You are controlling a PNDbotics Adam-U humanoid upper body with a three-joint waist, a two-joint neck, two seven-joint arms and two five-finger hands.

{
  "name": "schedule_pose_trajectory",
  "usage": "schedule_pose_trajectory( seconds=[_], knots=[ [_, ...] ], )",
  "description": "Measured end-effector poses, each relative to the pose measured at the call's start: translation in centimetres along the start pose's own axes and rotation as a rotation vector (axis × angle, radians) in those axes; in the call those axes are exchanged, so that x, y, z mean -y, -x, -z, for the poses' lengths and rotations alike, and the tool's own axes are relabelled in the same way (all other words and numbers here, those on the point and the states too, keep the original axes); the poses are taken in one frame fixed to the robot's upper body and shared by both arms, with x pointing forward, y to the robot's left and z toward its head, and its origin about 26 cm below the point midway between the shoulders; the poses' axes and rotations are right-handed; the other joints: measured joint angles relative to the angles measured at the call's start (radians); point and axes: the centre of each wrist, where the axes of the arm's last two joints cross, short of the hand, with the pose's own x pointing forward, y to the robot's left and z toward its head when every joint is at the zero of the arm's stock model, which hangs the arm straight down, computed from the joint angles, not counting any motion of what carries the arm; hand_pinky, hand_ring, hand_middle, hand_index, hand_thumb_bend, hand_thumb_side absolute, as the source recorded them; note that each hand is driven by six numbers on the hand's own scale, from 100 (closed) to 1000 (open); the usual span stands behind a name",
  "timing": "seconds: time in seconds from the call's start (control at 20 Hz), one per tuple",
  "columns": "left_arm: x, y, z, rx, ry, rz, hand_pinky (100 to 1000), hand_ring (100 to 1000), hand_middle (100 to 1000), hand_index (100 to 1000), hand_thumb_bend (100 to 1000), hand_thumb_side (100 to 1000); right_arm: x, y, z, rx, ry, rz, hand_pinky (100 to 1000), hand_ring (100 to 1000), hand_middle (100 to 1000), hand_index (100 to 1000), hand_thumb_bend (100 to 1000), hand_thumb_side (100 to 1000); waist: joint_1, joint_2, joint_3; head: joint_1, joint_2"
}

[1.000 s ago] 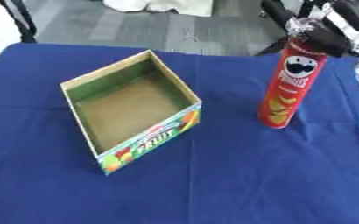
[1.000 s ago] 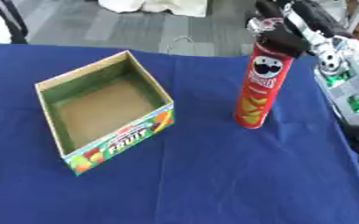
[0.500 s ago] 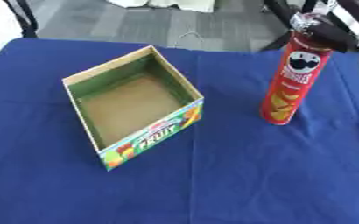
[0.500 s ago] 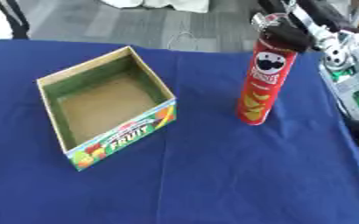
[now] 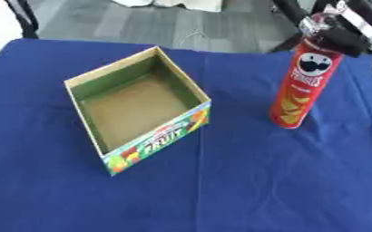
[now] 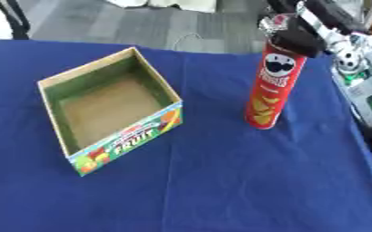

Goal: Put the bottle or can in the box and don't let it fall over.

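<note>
The robot's black right hand (image 5: 338, 38) has its fingers wrapped round the top of the tall red cardboard crisp can (image 5: 303, 86), which stands upright on the blue tablecloth (image 5: 245, 181) beside the open cardboard fruit box (image 5: 135, 108).

A table covered in a deep blue cloth (image 5: 221, 190) fills most of the view, its far edge running across the upper part. Beyond it lies a grey floor (image 5: 141, 22) with faint plank-like lines, and a thin pale cable (image 5: 191, 37) curls on it near the table's far edge. A dark chair or stand leg (image 5: 22, 18) shows at the upper left, and something white (image 5: 173, 3) lies on the floor at the top edge.
</note>
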Motion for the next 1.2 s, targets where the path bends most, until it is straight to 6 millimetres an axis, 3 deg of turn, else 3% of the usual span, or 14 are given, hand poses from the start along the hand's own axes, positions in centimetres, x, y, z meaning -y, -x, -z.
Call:
schedule_pose_trajectory(
  seconds=[0.1, 0.4, 0.65, 0.8, 0.85, 0.9, 1.15, 1.2],
  knots=[
    [0.00, 0.00, 0.00, -0.001, 0.001, 0.000, 467, 586, 650, 743, 192, 868, 0.01, 0.00, -0.03, 0.005, -0.009, 0.000, 822, 859, 863, 973, 271, 1000, 0.000, 0.000, 0.000, 0.000, 0.000],
    [0.11, 0.07, -0.03, -0.003, 0.000, -0.007, 468, 585, 649, 742, 193, 868, 0.09, 0.05, -0.08, 0.011, -0.031, -0.003, 805, 839, 881, 964, 313, 1000, 0.000, 0.000, 0.001, 0.000, 0.000],
    [0.12, 0.08, -0.03, -0.003, 0.000, -0.007, 468, 584, 649, 742, 194, 867, 0.12, 0.09, -0.10, 0.019, -0.051, -0.014, 763, 823, 883, 951, 340, 698, 0.000, 0.000, 0.001, 0.000, 0.000],
    [0.12, 0.08, -0.03, -0.003, 0.000, -0.008, 470, 584, 648, 741, 195, 867, 0.14, 0.10, -0.11, 0.022, -0.070, -0.032, 694, 788, 868, 937, 340, 576, 0.000, 0.000, 0.001, 0.000, 0.000],
    [0.12, 0.09, -0.04, -0.003, 0.000, -0.008, 470, 584, 648, 741, 195, 867, 0.15, 0.10, -0.11, 0.023, -0.078, -0.039, 694, 788, 868, 937, 340, 576, 0.000, 0.000, 0.001, 0.000, 0.000],
    [0.13, 0.09, -0.04, -0.003, 0.000, -0.008, 470, 584, 644, 741, 195, 867, 0.16, 0.11, -0.12, 0.023, -0.085, -0.045, 647, 764, 860, 923, 339, 497, 0.000, 0.000, 0.001, 0.000, 0.000],
    [0.18, 0.12, -0.05, -0.003, -0.002, -0.011, 470, 584, 644, 741, 195, 867, 0.32, 0.19, -0.17, 0.024, -0.113, -0.068, 641, 762, 859, 920, 339, 489, -0.001, 0.000, 0.001, 0.000, 0.000],
    [0.20, 0.14, -0.06, -0.003, -0.002, -0.013, 472, 584, 641, 739, 196, 866, 0.33, 0.18, -0.17, 0.024, -0.115, -0.070, 489, 688, 840, 880, 310, 270, -0.001, 0.000, 0.001, 0.000, 0.000]
  ],
)
